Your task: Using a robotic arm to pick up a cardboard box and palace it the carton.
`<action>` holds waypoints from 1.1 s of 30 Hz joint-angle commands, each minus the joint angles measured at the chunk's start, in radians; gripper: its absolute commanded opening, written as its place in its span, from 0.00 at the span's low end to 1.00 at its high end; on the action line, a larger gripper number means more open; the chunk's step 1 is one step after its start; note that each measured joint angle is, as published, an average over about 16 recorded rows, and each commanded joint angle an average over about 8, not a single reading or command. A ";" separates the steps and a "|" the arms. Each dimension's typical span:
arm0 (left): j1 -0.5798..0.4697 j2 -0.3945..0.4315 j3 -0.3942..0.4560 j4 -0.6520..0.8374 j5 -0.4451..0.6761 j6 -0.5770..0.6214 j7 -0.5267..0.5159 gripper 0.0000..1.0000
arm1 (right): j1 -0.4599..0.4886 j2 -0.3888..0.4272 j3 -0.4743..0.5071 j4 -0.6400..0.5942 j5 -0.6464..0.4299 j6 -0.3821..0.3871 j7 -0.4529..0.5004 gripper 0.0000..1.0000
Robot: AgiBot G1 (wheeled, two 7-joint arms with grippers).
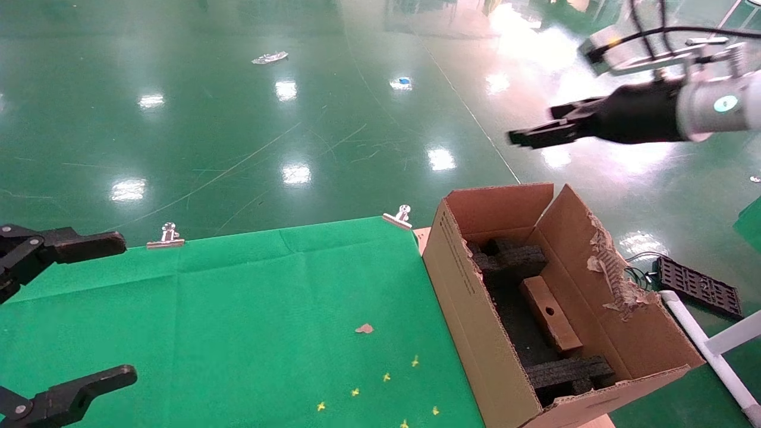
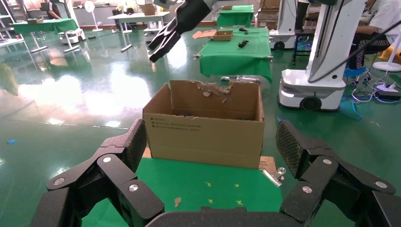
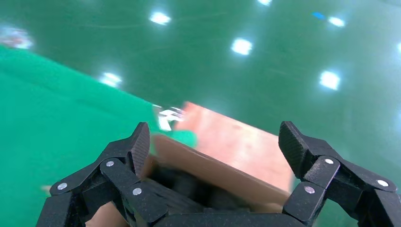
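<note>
**Box inside carton, both hands empty**

Cardboard box (image 1: 551, 314), slim and brown with a round hole in its upper face, lies slanted on the black foam inserts (image 1: 516, 257) inside the carton (image 1: 475, 309). The carton stands open at the right end of the green-covered tabletop (image 1: 238, 321), one flap torn along its edge, printed text on the side facing the cloth. Close to the carton, the right hand (image 1: 535, 132) on the robotic arm (image 1: 713, 107) hangs with fingers spread wide, gripping nothing. The left hand (image 1: 77, 309) sits at the tabletop's left edge, likewise wide open and empty. Two metal clips (image 1: 166, 236) pin the cloth's far edge.
</note>
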 commanded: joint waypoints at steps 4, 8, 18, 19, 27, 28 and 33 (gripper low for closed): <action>0.000 0.000 0.000 0.000 0.000 0.000 0.000 1.00 | -0.089 0.003 0.099 0.078 0.030 -0.033 -0.024 1.00; 0.000 0.000 0.001 0.000 0.000 0.000 0.000 1.00 | -0.162 0.005 0.180 0.141 0.055 -0.060 -0.043 1.00; 0.000 0.000 0.001 0.000 -0.001 0.000 0.001 1.00 | -0.344 0.011 0.382 0.300 0.117 -0.128 -0.092 1.00; 0.000 0.000 0.001 0.000 -0.001 0.000 0.001 1.00 | -0.362 0.012 0.403 0.316 0.124 -0.135 -0.097 1.00; -0.001 0.000 0.001 0.000 -0.001 0.000 0.001 1.00 | -0.506 0.017 0.563 0.441 0.173 -0.189 -0.135 1.00; -0.001 -0.001 0.002 0.000 -0.001 0.000 0.001 1.00 | -0.525 0.017 0.583 0.457 0.179 -0.196 -0.140 1.00; -0.001 -0.001 0.002 0.000 -0.001 0.000 0.001 1.00 | -0.616 0.020 0.685 0.536 0.210 -0.229 -0.164 1.00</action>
